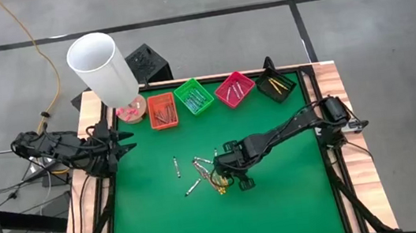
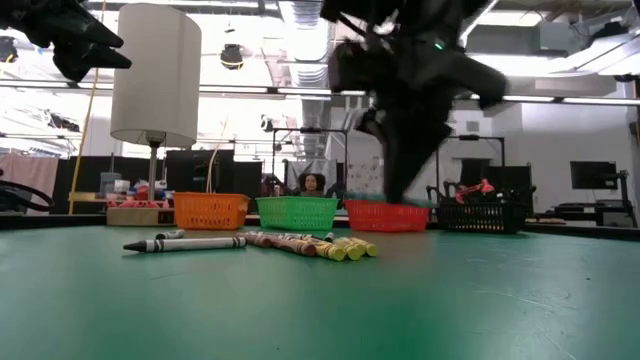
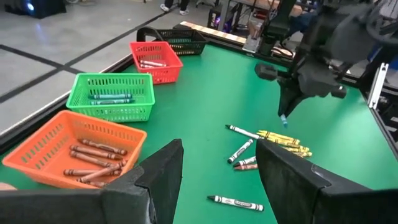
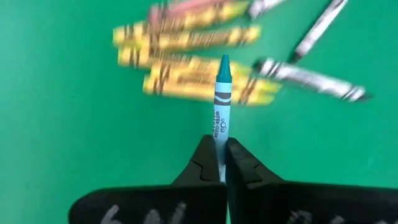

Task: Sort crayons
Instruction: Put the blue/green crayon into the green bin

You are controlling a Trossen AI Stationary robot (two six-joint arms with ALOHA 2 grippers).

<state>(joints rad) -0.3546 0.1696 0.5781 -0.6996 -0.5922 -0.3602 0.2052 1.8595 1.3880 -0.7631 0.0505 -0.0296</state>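
A green mat (image 1: 282, 203) covers the table, framed by a wooden border (image 1: 351, 115), on a grey floor crossed by dark tape lines. Along the mat's 12 o'clock edge stand four baskets: orange basket (image 1: 163, 110), green basket (image 1: 193, 96), red basket (image 1: 235, 88) and black basket (image 1: 276, 84), each holding crayons. A white-shaded lamp (image 1: 102, 66) stands at 10 o'clock.

The right gripper (image 4: 221, 163) hangs above the mat's centre, fingers pinched on a blue crayon (image 4: 221, 102) pointing down at a cluster of yellow crayons (image 4: 199, 81). Loose grey-white crayons (image 1: 177, 165) lie toward 9 o'clock of that cluster.

The left gripper (image 3: 219, 168) waits at the 9 o'clock edge, fingers spread apart.

Beyond the table, the low view shows shelving, monitors and a person (image 2: 312, 183).
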